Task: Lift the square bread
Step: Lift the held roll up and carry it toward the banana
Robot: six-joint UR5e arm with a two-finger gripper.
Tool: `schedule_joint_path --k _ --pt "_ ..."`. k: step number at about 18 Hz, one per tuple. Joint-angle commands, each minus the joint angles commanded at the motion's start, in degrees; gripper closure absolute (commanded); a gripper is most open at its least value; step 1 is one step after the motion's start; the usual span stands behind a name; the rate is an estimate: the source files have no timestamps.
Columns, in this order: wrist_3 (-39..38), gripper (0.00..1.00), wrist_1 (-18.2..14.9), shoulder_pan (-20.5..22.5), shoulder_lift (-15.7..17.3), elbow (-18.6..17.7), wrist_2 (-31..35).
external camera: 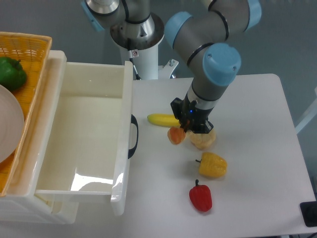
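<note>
While pinched at its upper end between the black fingers of the hand (184,128), hangs the square bread (176,135) well above the white table (257,148), small, glossy, orange fading to a paler tan at one edge, blocky though partly hidden by the fingers, so ridges hard to make out. Just to its left, a yellow banana (162,120) lying flat; just to its right, nearly touching, a pale beige round bun (204,140) half covered by the hand. Nearer the front edge, a yellow pepper (213,165) with a short stem, and below that a red pepper (200,197) standing apart. On the left, an open white drawer (84,134) with a dark handle (133,136) facing the bread. Beyond the drawer, a woven yellow basket (27,47) holding a green pepper (11,72) and part of a white plate (9,124). On the arm's base, a small sticker (134,53) with red marking, too small to read. No other writing legible.
</note>
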Motion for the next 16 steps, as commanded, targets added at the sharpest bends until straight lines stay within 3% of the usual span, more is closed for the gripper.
schedule_joint_path --k 4,6,16 --pt "0.1 1.00 -0.3 0.2 0.1 0.1 0.5" --pt "1.4 1.00 -0.4 1.6 2.1 -2.4 0.6" --pt "2.5 1.00 -0.6 2.5 2.6 -2.6 0.6"
